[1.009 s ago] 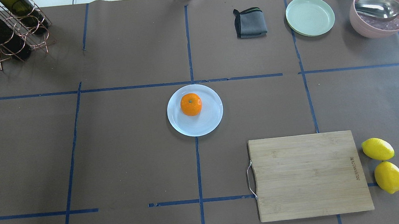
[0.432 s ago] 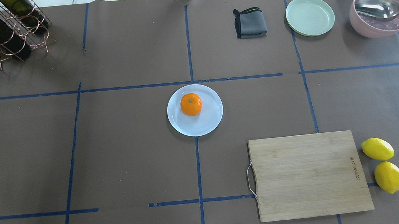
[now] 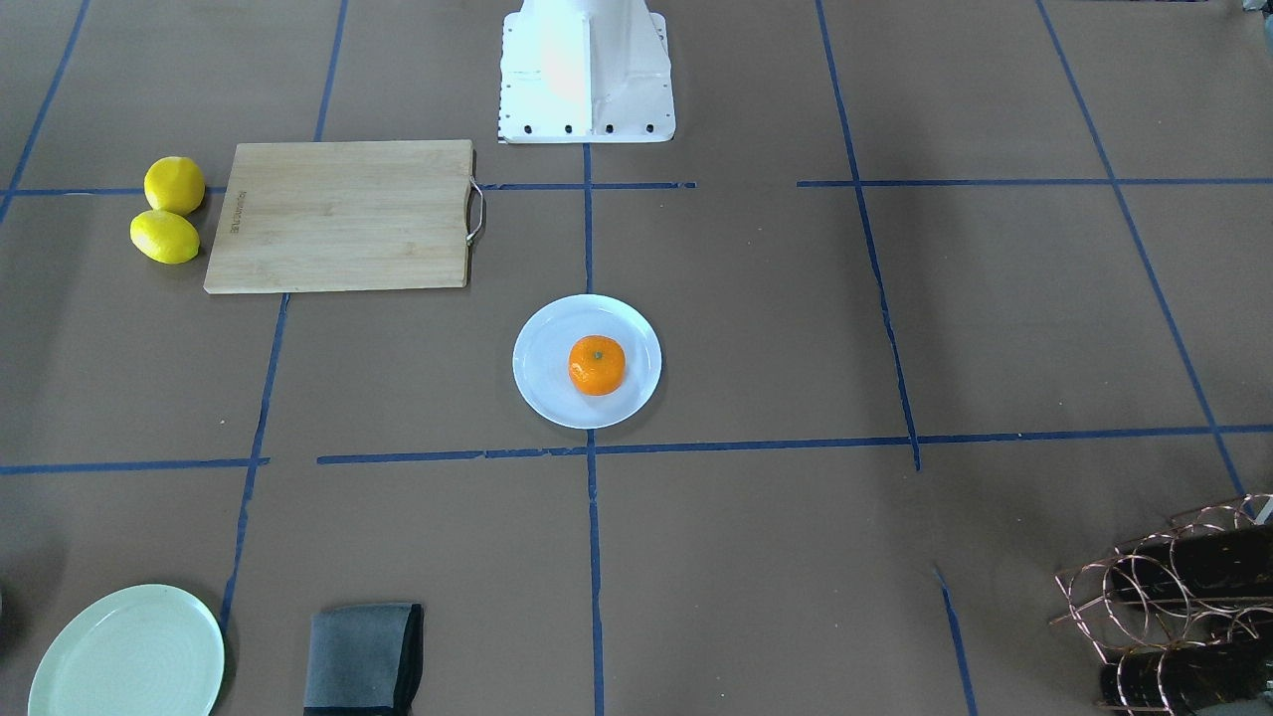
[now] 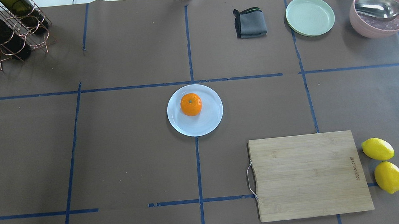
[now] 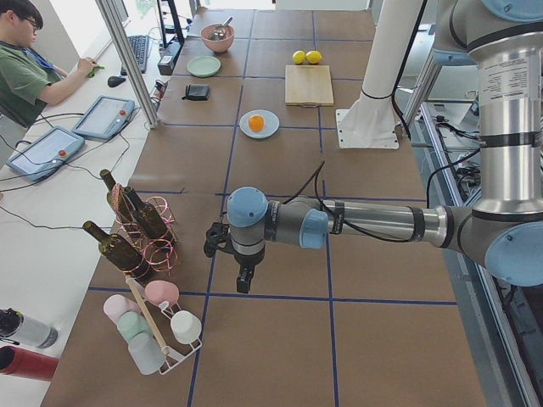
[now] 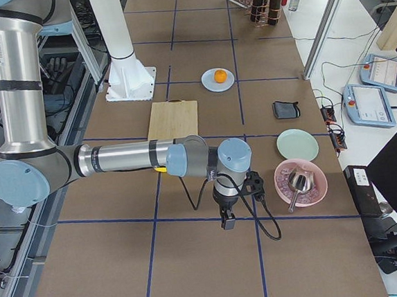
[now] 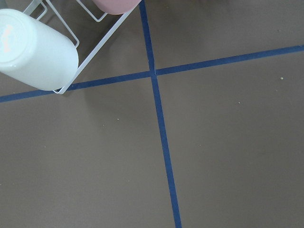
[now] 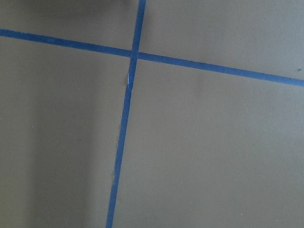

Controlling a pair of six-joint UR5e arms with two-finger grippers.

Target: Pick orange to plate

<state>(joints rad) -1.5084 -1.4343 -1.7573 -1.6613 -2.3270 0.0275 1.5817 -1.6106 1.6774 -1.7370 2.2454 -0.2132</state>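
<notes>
Orange (image 4: pixel 191 104) rests on plate (image 4: pixel 207 124). Left gripper (image 5: pixel 243 280) and right gripper (image 6: pixel 227 221) hang well apart from plate; finger spread cannot be determined.

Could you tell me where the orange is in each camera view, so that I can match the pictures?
Front-facing: orange at centre, on the white plate.
Overhead: orange just above centre.
Exterior left: orange upper middle, far.
Exterior right: orange upper middle, far.
Left wrist: not in it.
Right wrist: not in it.
Shared landmark, exterior views: the cutting board, nearer the robot's base than the plate.

Bright-orange orange (image 4: pixel 191 104), perhaps bluish-white plate (image 4: pixel 207 124), brown table (image 4: pixel 132 132) with blue grid.
</notes>
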